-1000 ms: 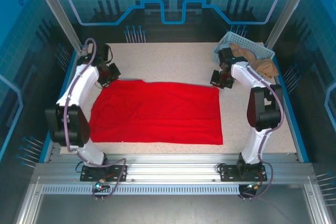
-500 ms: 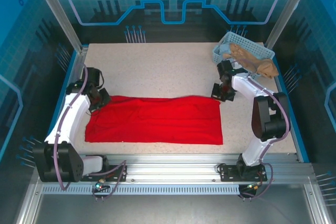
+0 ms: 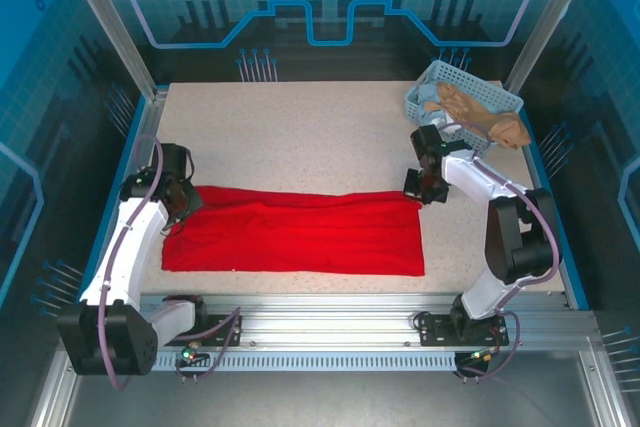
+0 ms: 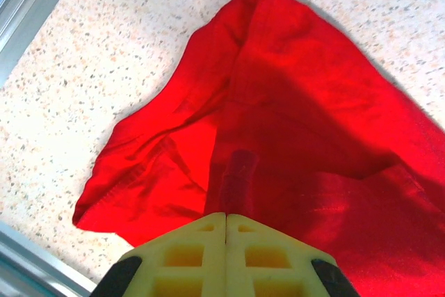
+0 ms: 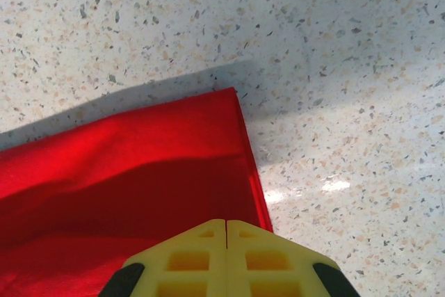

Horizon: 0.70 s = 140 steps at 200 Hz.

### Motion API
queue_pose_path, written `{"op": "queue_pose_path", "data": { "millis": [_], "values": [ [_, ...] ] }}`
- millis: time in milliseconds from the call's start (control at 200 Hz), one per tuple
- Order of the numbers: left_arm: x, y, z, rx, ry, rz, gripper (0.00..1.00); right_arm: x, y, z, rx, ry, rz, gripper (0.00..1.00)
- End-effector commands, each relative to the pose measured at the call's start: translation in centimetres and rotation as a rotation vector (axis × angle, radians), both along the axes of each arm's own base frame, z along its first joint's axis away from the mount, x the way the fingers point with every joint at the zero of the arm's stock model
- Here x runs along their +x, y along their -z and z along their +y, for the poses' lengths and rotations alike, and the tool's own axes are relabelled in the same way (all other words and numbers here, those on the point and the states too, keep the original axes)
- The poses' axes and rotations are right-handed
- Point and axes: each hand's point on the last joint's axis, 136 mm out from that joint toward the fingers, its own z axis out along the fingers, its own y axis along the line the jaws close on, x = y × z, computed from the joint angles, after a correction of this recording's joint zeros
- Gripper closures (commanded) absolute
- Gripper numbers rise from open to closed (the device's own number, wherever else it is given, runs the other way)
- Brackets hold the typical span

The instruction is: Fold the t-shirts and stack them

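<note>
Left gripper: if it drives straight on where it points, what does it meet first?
The red shirt, bunched right ahead of the left gripper's shut jaws; the table probably lies just beneath it.

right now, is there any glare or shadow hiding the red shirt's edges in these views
Right wrist view: small glare spot on the table beside the red t-shirt, grey shadow band along its far edge, edge sharp. Left wrist view: deep shadow in the folds ahead of the left gripper, outline clear. Top external view: even light, saturated red, creases barely read.
</note>
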Motion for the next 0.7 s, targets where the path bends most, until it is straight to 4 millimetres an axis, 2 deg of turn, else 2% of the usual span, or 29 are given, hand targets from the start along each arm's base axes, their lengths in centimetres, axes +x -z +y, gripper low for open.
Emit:
{"op": "queue_pose_path", "data": {
  "millis": [0,170,305,475,630,695],
  "values": [
    [-1.8,0.4,0.9,0.035,-0.055,0.045,1.0,-1.6,-0.1,-0.2,-0.03,0.007,0.025,1.0],
    [-2.7,1.1,0.8,0.025,-0.079,0.058,1.0,-3.1,0.4,-0.2,-0.033,-0.002,0.042,1.0],
    [-3.4,2.5,0.5,0.002,-0.104,0.089,1.0,-3.5,0.8,-0.3,-0.037,0.0,0.058,1.0],
    [-4.5,2.9,0.6,0.002,-0.149,0.098,1.0,-4.0,0.7,-0.7,-0.054,0.01,0.056,1.0],
    [-5.3,3.4,0.3,-0.038,-0.235,0.098,1.0,-4.8,0.3,-0.7,-0.042,0.028,0.062,0.71],
    [-5.4,3.9,0.0,-0.059,-0.258,0.098,1.0,-5.1,0.0,-0.7,-0.026,0.046,0.059,0.67]
  ]
}}
